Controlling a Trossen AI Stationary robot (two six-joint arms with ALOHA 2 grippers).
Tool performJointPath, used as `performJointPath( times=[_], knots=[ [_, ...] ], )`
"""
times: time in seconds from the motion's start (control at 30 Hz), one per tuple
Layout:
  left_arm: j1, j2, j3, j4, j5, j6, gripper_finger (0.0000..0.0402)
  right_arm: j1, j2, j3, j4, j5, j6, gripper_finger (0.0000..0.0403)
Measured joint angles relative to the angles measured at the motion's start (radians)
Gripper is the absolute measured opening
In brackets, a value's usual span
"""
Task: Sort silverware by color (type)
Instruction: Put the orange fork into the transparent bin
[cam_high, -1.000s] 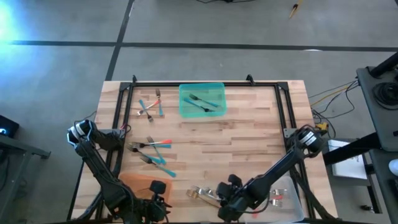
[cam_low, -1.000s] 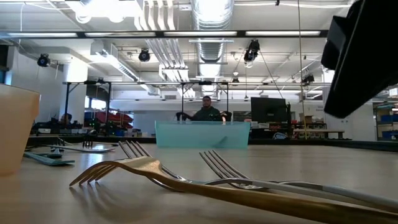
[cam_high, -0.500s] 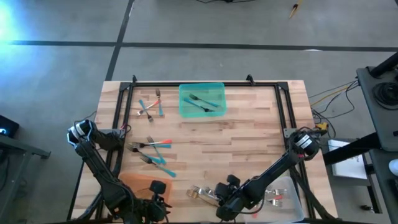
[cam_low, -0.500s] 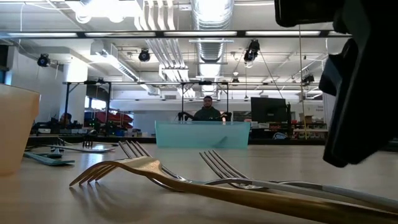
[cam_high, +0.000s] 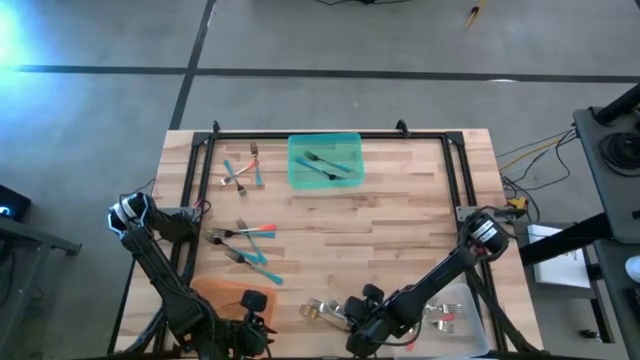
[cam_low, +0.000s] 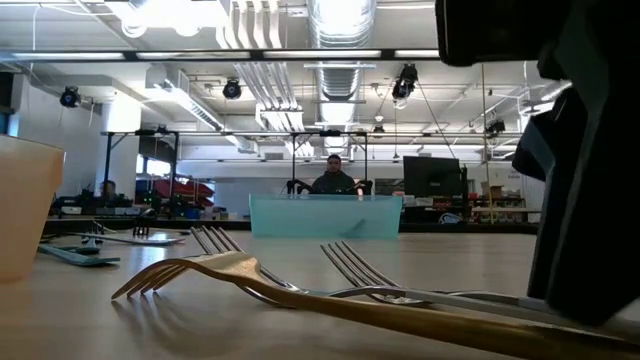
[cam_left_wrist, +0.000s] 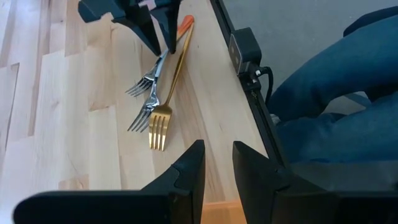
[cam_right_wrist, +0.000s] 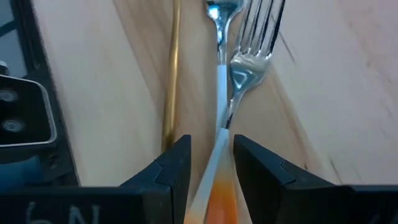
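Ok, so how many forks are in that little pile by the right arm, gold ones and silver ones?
Gold fork: 1
Silver-headed forks: 2
Total: 3

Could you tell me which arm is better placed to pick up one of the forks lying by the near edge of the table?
The right. Its gripper is down over that pile, fingers open on either side of the orange-handled fork, beside the gold fork. The left gripper waits, holding nothing, over the orange tray.
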Motion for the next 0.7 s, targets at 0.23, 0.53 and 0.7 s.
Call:
performJointPath(
  times=[0.23,0.53,0.7],
  knots=[
    [0.0,0.0,-0.001,-0.002,0.0,0.002,0.0065,-0.01,0.007,0.0,0.002,-0.001,-0.034,0.0111],
    [0.0,0.0,-0.001,-0.002,0.0,0.004,0.0065,-0.033,0.007,0.0,-0.002,0.002,-0.083,0.0111],
    [0.0,0.0,-0.001,-0.002,0.0,0.004,0.0065,-0.041,0.006,0.0,-0.017,0.001,-0.108,0.0111]
  ],
)
